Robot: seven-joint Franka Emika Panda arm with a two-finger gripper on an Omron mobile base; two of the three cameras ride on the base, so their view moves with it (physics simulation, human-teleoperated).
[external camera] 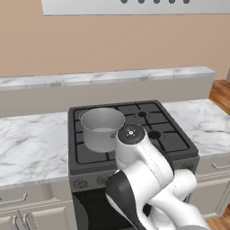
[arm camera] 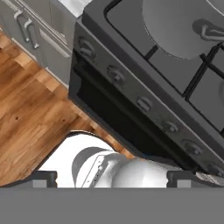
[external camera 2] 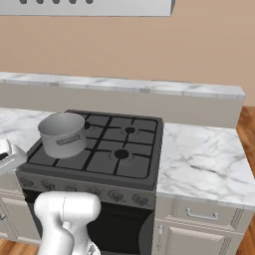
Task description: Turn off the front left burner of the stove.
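The claw (arm camera: 112, 179) is spread wide, with nothing between its two dark tips (arm camera: 43, 178). One tip sits at each bottom corner of the hand view, far apart. It touches nothing.

The stove (arm camera: 144, 83) is in front of the claw and above it in the hand view, a little way off. Its front panel runs on a slant across that view, with a row of small round knobs (arm camera: 144, 104) along it. The knob (arm camera: 86, 47) at the far end of the row is up and to the left of the claw. It is hard to tell from here which way any knob is turned. Just under the knobs is the dark oven door (arm camera: 113, 118), nearer to the claw than the knobs are.

A grey pot (external camera: 102, 128) stands on the stove's black grates (external camera: 148, 121), at the front left. In the hand view the pot is far up and to the right of the claw.

A wood floor (arm camera: 30, 105) lies to the left of the claw. Grey cabinets (arm camera: 39, 30) with handles stand up in the top left corner, beside the stove. A white marble counter (external camera 2: 199, 154) runs on both sides of the stove.
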